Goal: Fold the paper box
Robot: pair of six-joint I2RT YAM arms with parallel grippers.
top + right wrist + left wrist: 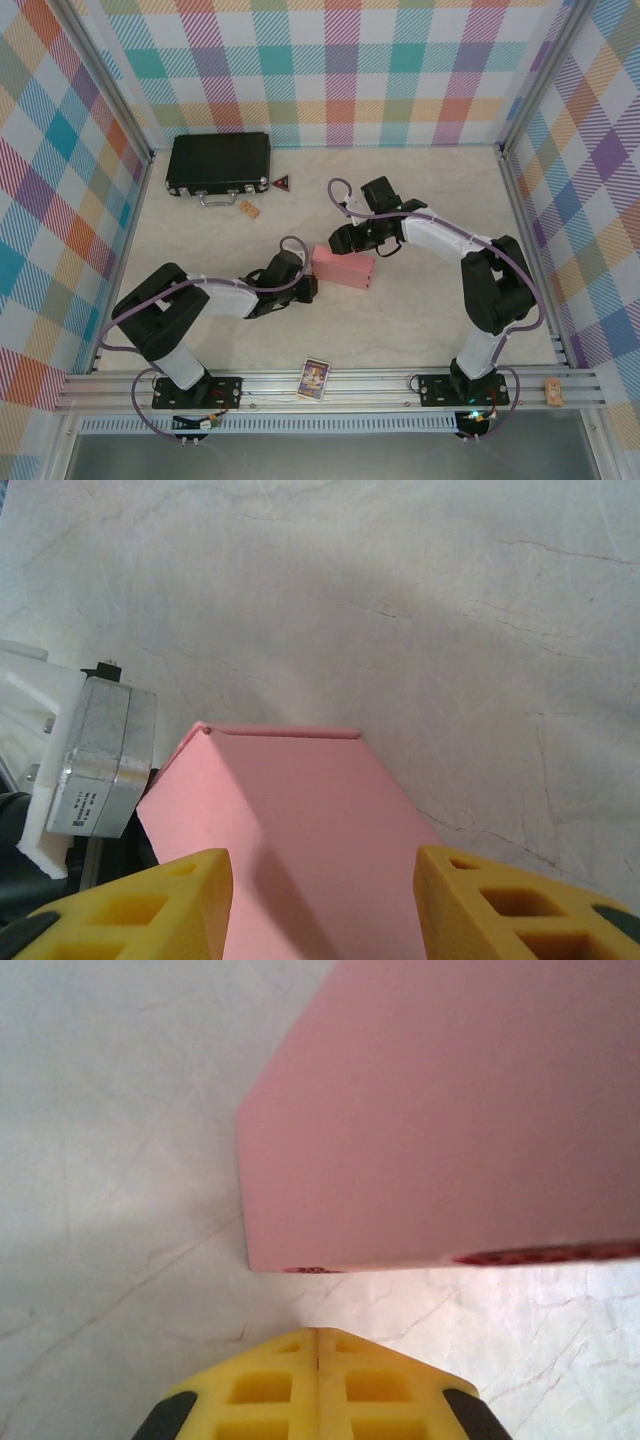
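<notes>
Top external view: at the centre of the pale marbled table [420,320], the salmon-pink thin-card paper box [343,268] already stands as a rectangular block. Probably only end tucking remains, and I cannot tell if the ends are shut. The right gripper [322,865] straddles it, fingers apart. The left gripper [317,1335], fingers together, sits just off its 8 o'clock end. A black latched hard case [218,162] lies well apart at 10 o'clock and a small printed card [315,378] at 6 o'clock. Neither obstructs.
</notes>
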